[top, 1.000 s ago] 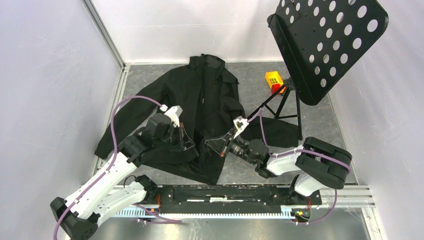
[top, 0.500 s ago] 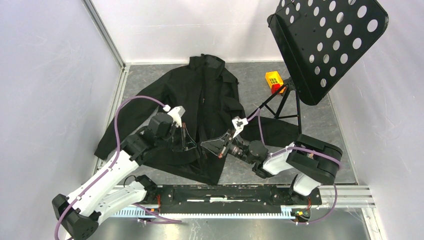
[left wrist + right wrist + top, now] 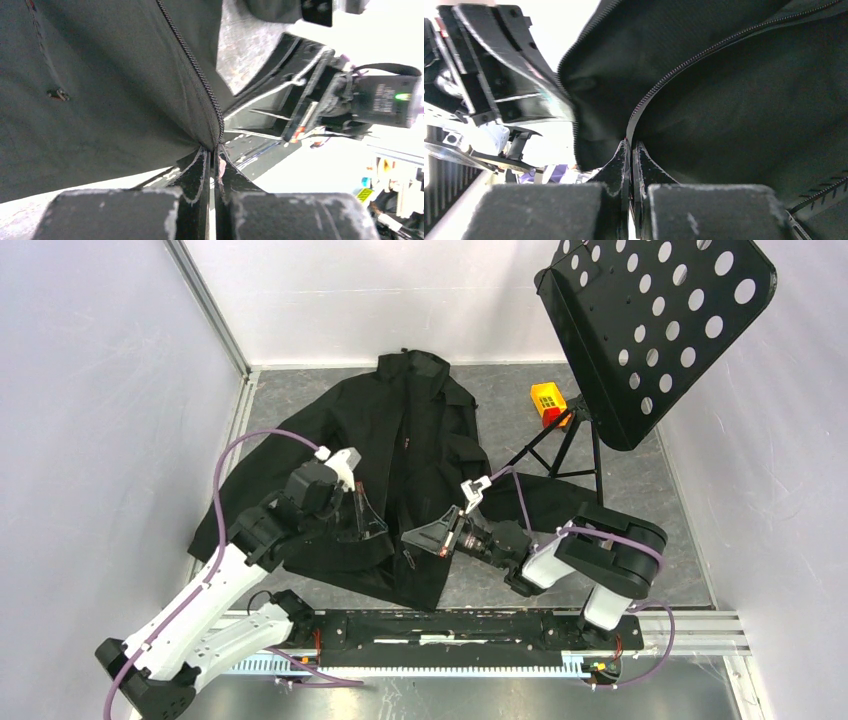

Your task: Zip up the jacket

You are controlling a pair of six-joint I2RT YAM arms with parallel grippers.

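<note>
One jacket (image 3: 410,430) with two sleeves. One stand (image 3: 655,320). One small orange block (image 3: 547,400). Two arms, the left arm (image 3: 215,590) and the right arm (image 3: 610,560). Four fingers in all: two left fingers (image 3: 197,170) and two right fingers (image 3: 616,162). Two purple cables (image 3: 225,490), one along each arm. One desk (image 3: 500,390).

Black jacket (image 3: 420,440), black hole-dotted stand (image 3: 572,315), yellow-and-red block (image 3: 547,400), speckled grey table (image 3: 500,400), purple cables (image 3: 222,510) on white arms (image 3: 215,590).
</note>
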